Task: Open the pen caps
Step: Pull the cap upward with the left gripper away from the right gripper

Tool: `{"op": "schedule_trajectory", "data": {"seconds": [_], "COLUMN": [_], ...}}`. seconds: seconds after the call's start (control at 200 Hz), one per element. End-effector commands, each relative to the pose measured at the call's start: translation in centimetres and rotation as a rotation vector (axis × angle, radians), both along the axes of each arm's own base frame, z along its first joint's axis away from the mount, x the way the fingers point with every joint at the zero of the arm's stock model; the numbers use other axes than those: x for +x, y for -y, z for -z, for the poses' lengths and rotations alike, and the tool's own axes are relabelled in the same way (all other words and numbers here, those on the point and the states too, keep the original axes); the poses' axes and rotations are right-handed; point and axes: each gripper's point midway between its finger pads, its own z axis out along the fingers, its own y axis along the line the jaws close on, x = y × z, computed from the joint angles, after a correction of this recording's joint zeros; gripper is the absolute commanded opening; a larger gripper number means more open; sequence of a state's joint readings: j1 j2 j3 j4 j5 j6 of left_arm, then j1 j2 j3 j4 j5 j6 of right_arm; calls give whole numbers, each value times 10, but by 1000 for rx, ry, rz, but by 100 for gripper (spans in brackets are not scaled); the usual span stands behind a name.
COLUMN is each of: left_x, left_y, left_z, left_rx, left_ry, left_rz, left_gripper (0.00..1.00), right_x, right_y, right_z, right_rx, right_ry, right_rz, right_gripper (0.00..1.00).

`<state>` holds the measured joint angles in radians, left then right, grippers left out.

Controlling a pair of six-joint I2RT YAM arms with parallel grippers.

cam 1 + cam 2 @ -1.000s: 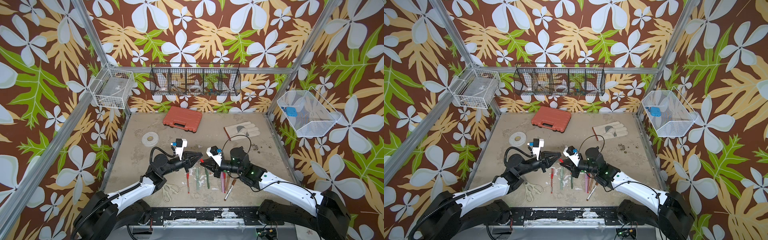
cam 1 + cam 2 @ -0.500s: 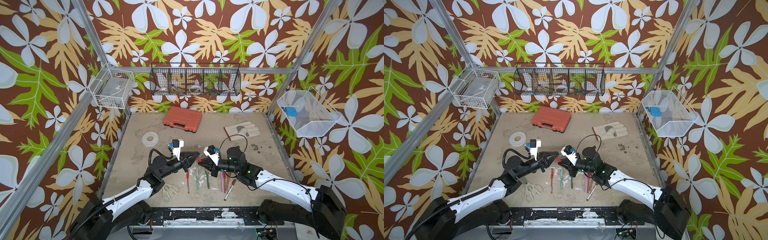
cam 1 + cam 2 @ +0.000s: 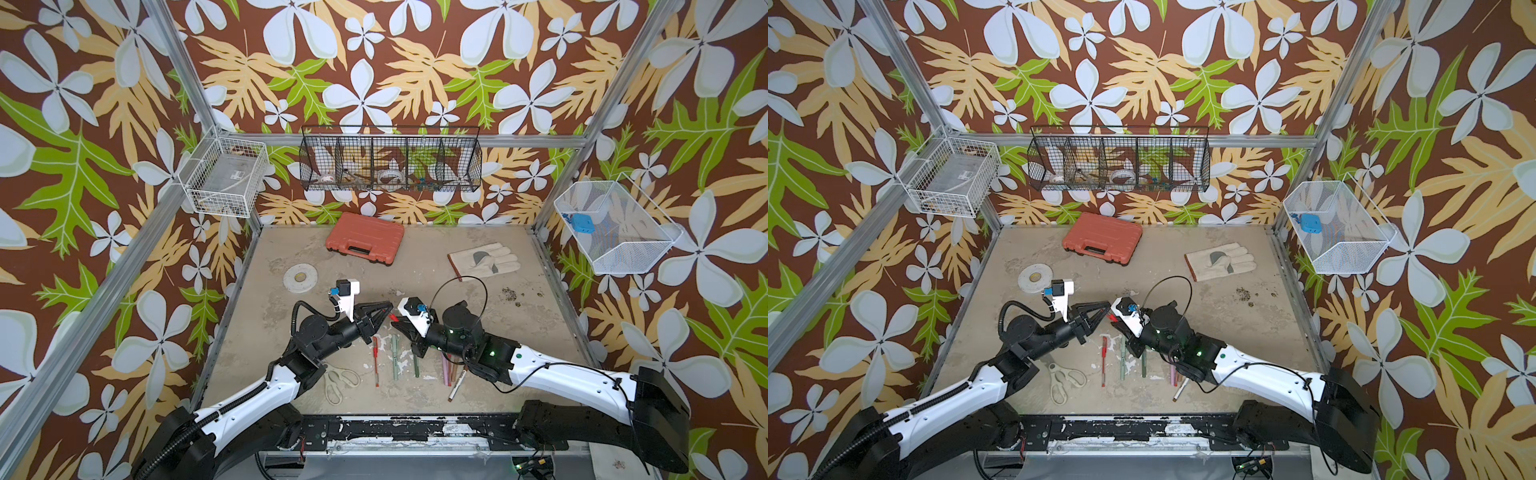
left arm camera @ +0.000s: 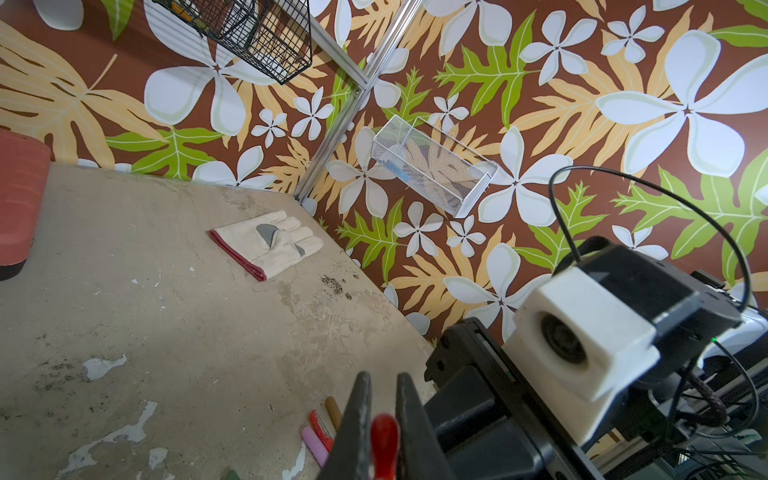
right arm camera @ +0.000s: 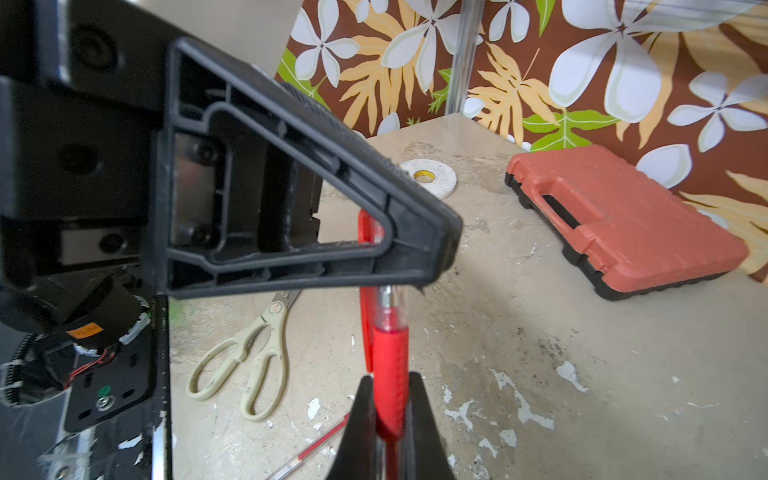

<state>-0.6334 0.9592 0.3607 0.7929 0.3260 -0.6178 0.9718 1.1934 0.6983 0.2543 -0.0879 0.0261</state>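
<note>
Over on the left, a roll of tape (image 3: 300, 277) sits on the table (image 3: 519, 332), and closer to the front there's a pair of pale-handled scissors (image 3: 338, 382). Then comes the left gripper (image 3: 388, 307), up off the table and clenched on the red cap (image 4: 384, 432). You can see the cap pinched between its fingers in the left wrist view.

Tip to tip with it is the right gripper (image 3: 397, 326), clamped on the red pen (image 5: 390, 353) around the rubbery grip section. From the right wrist view, the pen's clear barrel runs up behind the left gripper's finger. The cap's clip hangs alongside it. Honestly can't tell if the cap is off the barrel or not, the finger blocks it.

Under and just in front of the two grippers, a row of pens (image 3: 395, 357) lies on the table: red, pale green, dark green, pink, brownish. Further back there's an orange tool case (image 3: 365, 237), and off to the right a work glove (image 3: 484, 262).
</note>
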Motion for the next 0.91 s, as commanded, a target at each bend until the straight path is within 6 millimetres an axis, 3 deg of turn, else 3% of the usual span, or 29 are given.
{"op": "schedule_trajectory", "data": {"seconds": [0.0, 0.285, 0.901], "left_x": [15, 12, -1], "left_y": [-16, -20, -20], "left_z": [-14, -19, -29], "left_rx": [-44, -53, -105], "left_ry": [37, 62, 116], "left_rz": [-120, -120, -46], "left_gripper": [0, 0, 0], "right_x": [9, -13, -34], "right_y": [15, 1, 1], "right_z": [17, 14, 9], "right_rx": [-96, -47, 106], "right_ry": [3, -48, -241], "right_rz": [94, -69, -331], "right_gripper": [0, 0, 0]}}
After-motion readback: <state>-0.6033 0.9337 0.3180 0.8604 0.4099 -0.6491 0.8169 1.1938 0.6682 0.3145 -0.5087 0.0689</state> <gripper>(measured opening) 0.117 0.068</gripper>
